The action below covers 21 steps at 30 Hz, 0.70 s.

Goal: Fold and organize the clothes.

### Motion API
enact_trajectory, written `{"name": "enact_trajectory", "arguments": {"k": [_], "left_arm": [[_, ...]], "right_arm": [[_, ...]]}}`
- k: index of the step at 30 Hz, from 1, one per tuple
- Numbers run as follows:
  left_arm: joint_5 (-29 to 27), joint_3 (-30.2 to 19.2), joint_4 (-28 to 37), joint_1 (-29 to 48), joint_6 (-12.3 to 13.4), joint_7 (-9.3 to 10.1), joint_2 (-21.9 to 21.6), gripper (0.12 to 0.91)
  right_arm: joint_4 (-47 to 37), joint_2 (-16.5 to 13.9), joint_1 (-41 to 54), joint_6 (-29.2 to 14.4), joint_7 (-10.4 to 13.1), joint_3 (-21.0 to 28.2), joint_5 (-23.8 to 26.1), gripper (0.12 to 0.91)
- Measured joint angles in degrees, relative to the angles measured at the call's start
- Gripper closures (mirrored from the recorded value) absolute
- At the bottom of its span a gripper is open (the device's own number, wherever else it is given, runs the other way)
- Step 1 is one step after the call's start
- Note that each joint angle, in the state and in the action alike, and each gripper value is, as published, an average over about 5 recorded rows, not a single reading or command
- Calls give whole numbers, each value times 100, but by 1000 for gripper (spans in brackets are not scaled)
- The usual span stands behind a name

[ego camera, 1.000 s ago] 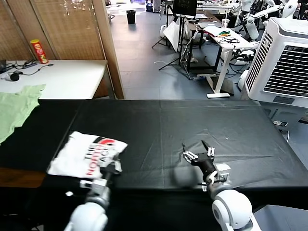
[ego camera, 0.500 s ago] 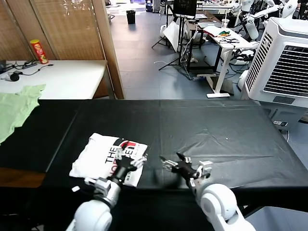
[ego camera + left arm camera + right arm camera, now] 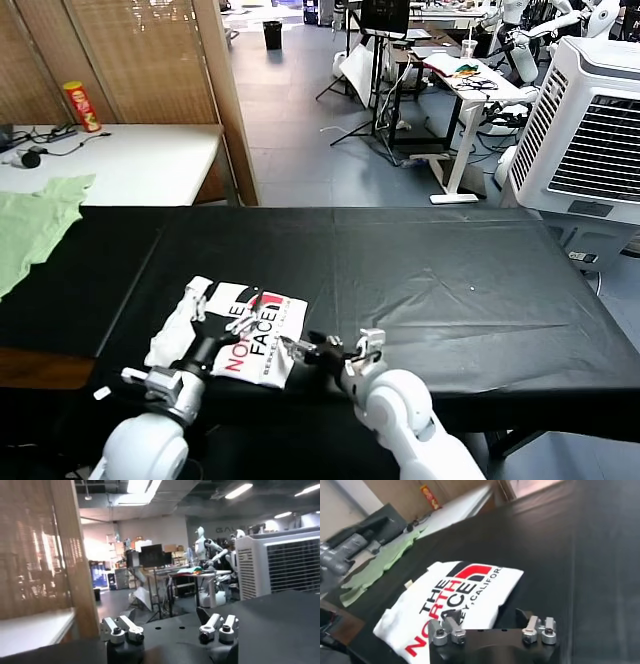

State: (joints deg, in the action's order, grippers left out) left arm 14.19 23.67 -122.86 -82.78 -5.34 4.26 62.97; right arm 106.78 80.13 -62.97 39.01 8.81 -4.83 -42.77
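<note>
Both grippers sit at the table's point(image 3: 450, 260) near-left edge: left gripper point(image 3: 213, 309) over the folded T-shirt point(image 3: 262, 335), fingers wide, holding nothing; right gripper point(image 3: 322, 352) beside it, wide open, empty. Snagging an edge could undo the fold.

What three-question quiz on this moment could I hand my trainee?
1. True or false: the left pincer stands open over the folded white North Face T-shirt.
2. Which way is the T-shirt's print facing? A) up B) down
3. What lies at the left edge, partly on the black table?

Key: 1 true. 2 A. 3 the pale green garment.

Note: the right pincer sits by the shirt's right edge.
</note>
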Motion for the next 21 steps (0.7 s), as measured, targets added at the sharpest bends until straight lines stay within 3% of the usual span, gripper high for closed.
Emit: {"name": "enact_trajectory", "arguments": {"k": [8,11,18,21], "left_arm": [[35,305,-28,-158,33,49,-48,232],[39,372,3,-201,51,54,-31,232],[292,512,60,-344,21,144,8,232],[524,589,106,-414,90,229,15,232]], "right_arm": [[-233,35,113,-61,-73,-118,-2,795],[-335,-64,234,-105,-140,-293,60,887],[-540,-465,502,-117,-388,-815,394,903],[-433,-679,435,-52,-405,-980,574,859]]}}
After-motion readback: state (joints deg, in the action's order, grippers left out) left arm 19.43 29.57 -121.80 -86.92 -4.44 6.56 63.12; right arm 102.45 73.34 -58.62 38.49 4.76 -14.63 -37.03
